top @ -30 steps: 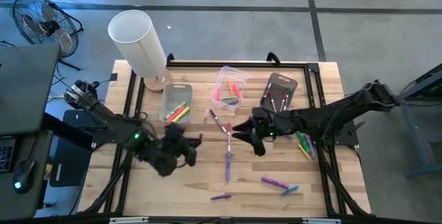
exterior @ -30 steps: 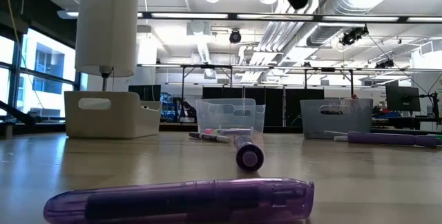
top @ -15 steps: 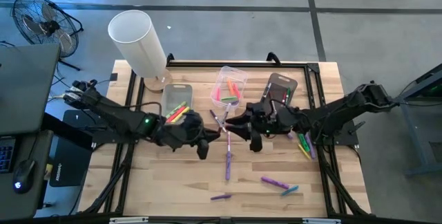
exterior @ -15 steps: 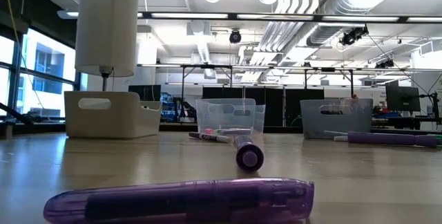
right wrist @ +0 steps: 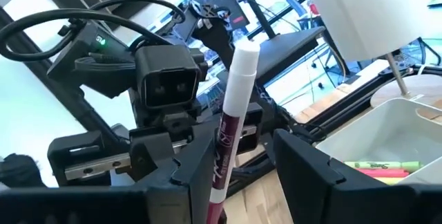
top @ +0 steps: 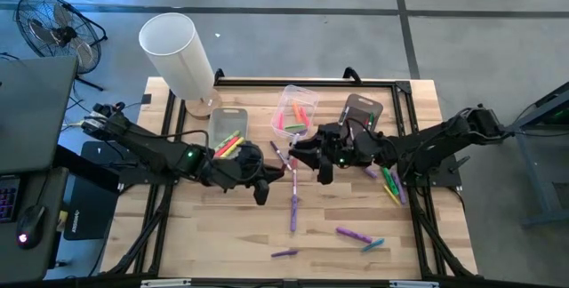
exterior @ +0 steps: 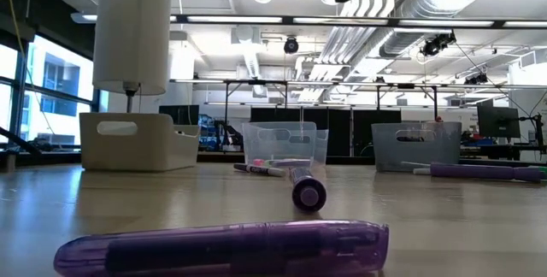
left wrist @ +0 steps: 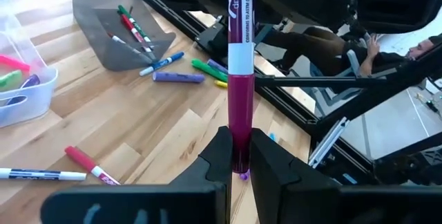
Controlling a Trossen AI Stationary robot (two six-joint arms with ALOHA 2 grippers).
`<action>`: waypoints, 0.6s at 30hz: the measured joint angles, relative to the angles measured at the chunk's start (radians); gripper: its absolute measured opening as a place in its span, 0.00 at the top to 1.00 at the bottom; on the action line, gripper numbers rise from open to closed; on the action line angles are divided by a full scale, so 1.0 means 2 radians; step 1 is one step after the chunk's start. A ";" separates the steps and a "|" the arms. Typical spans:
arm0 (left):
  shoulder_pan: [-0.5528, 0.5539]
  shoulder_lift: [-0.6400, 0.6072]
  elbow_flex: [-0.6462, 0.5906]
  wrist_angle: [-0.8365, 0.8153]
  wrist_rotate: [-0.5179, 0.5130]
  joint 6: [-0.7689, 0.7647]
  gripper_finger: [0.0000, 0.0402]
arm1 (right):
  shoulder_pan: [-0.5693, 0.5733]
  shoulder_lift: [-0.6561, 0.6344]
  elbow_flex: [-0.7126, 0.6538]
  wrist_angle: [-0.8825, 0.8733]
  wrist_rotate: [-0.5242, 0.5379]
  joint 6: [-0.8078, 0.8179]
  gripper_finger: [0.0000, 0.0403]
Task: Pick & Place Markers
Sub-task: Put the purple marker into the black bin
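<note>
1. Watching from above, we found both arms meeting over the middle of the table (top: 204,235), just in front of the clear bin (top: 296,110).
2. The left gripper (left wrist: 238,148) was clenched on a magenta marker (left wrist: 238,79). Its fingers (left wrist: 219,156) pinched the coloured barrel near one end, and the white-labelled part stuck out beyond them.
3. The right gripper (right wrist: 235,162) faced the left one. Its fingers (right wrist: 190,172) stood apart, one on each side of that same marker, with a gap showing on both sides, so it was released and not gripping.
4. The marker was off the wood, up in the air between the two grippers.
5. Loose markers lay about the table:
   - a long purple one (top: 292,212) pointed toward the near edge;
   - two more purple ones (top: 353,234) lay nearer that edge;
   - a green and yellow cluster (top: 391,184) sat at the right-hand rail.
6. The clear bin held pink and green markers, the white bin (top: 227,132) held yellow, red and green ones, and the grey bin (top: 360,115) held a few thin ones.
7. In the low view, a purple marker (exterior: 222,247) lay across the foreground, with another end-on behind it.
8. A white cylindrical lamp (top: 178,57) stood at the far left corner.
</note>
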 joint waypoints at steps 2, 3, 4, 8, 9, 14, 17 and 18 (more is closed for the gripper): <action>0.000 0.000 0.000 0.000 0.004 0.003 0.94 | 0.000 0.000 0.000 0.003 0.003 -0.002 0.66; 0.000 0.000 0.000 -0.001 0.006 0.003 0.94 | 0.000 0.000 0.000 0.003 0.004 -0.006 0.66; 0.000 0.000 0.000 -0.002 0.007 0.003 0.94 | 0.000 0.000 0.000 0.003 0.005 -0.013 0.66; 0.000 0.000 0.000 -0.003 0.008 0.012 0.94 | 0.000 0.000 0.000 0.016 0.007 -0.023 0.66; 0.000 0.000 0.000 -0.003 0.009 0.013 0.94 | 0.000 0.000 0.000 0.020 0.009 -0.026 0.66; 0.000 0.000 0.000 -0.003 0.009 0.022 0.94 | 0.000 0.000 0.000 0.027 0.009 -0.045 0.70; 0.000 0.000 0.000 -0.004 0.008 0.025 0.94 | 0.000 0.000 0.000 0.028 0.011 -0.052 0.79; 0.000 0.000 0.000 -0.004 0.008 0.025 0.94 | 0.000 0.000 0.000 0.028 0.010 -0.058 0.83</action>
